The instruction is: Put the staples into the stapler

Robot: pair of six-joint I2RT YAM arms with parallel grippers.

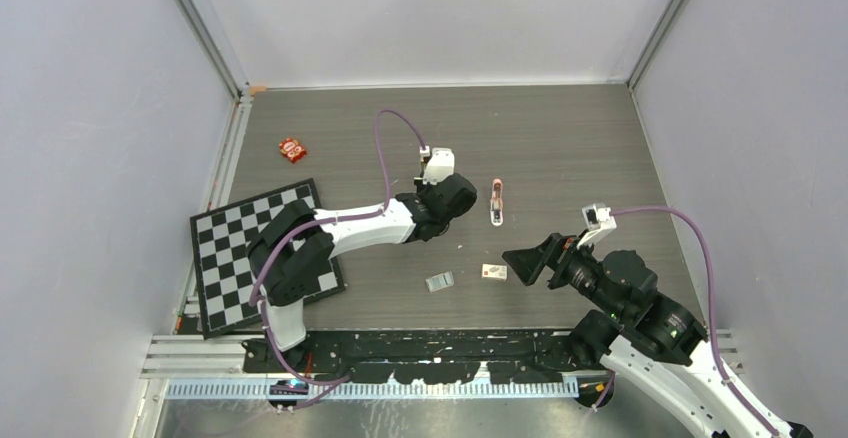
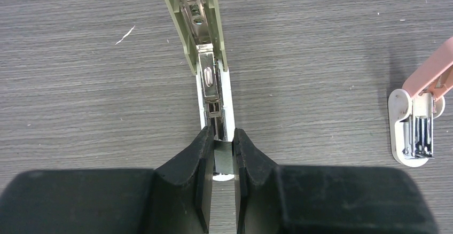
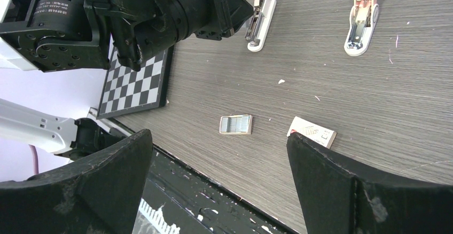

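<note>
Left wrist view cuts off the opened stapler point(image 2: 212, 79) at the top; the left gripper point(image 2: 223, 133) holds a strip of staples over its near end. Overhead, the other staples point(image 1: 440, 281) lie near a small box point(image 1: 494, 272), beside the wide-spread, empty right gripper point(image 1: 522, 264); a pink stapler point(image 1: 497, 201) lies apart.

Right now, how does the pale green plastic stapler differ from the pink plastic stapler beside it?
The pale green stapler has the left gripper holding a strip of staples over the near end of its white base; the pink stapler lies free, untouched. The green one sits straight ahead of that gripper; the pink one lies off to its side. Both are hinged open with metal staple channels showing, on the grey wood-grain table.
</note>
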